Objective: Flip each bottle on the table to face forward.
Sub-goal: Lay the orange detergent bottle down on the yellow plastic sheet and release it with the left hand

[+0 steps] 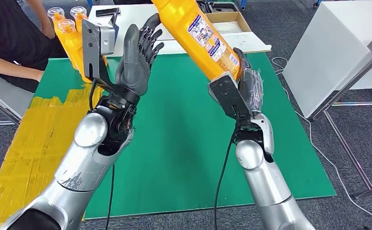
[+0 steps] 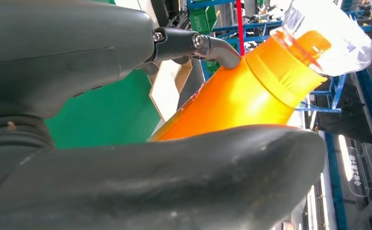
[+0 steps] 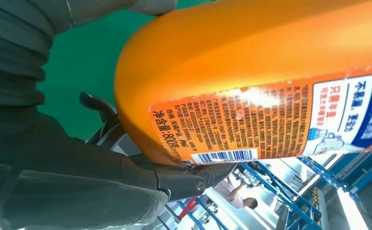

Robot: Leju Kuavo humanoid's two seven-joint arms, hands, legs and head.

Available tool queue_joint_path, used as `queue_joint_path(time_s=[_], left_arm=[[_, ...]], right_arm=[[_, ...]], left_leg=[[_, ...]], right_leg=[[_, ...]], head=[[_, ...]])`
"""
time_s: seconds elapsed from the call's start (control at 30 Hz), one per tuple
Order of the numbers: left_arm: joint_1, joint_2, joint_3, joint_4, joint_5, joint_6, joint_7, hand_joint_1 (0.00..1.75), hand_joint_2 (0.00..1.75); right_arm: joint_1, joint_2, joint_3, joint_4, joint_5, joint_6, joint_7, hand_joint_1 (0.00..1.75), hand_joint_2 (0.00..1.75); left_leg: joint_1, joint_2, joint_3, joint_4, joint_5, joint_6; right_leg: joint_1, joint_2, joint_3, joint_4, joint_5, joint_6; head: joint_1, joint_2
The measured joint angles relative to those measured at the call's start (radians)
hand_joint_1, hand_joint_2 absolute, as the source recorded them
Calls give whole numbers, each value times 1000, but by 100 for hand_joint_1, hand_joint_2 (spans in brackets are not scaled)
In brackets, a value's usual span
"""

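My right hand [image 1: 247,91] grips an orange bottle [image 1: 198,36] by its base and holds it up, slanting towards the far left. The printed label with a barcode [image 3: 232,155] shows in the right wrist view, next to my right hand [image 3: 45,163]. My left hand [image 1: 138,55] is raised beside the bottle's upper part, its fingers spread. In the left wrist view a fingertip [image 2: 225,52] touches the bottle's shoulder [image 2: 232,100] just below the clear cap [image 2: 328,33]. Three more orange bottles [image 1: 69,36] with clear caps stand at the far left of the table.
A green mat [image 1: 184,143] covers the table, with yellow tape [image 1: 30,139] along its left side. A person in a black shirt [image 1: 11,38] sits at the far left. Behind the mat stands a white table with a cardboard box [image 1: 228,21]. Another white table [image 1: 337,52] stands at right.
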Motion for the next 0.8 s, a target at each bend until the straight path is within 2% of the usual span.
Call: queue_joint_path(time_s=[0.07,0.2,0.8], left_arm=[[-9,0,-3,10,6,10,0,0,0],[-22,-1,-5,28,19,24,0,0,175],[-58,2,-14,66,59,84,-10,0,175]], right_arm=[[-6,0,8,4,-9,-8,-1,175,175],[-17,1,24,14,-25,-21,-4,175,175],[-43,5,154,66,-39,-35,0,175,175]], left_leg=[[0,0,0,0,0,0],[0,0,0,0,0,0],[0,0,0,0,0,0]], right_leg=[[1,0,0,0,0,0],[1,0,0,0,0,0],[2,0,0,1,0,0]], head=[[0,0],[0,0],[0,0]])
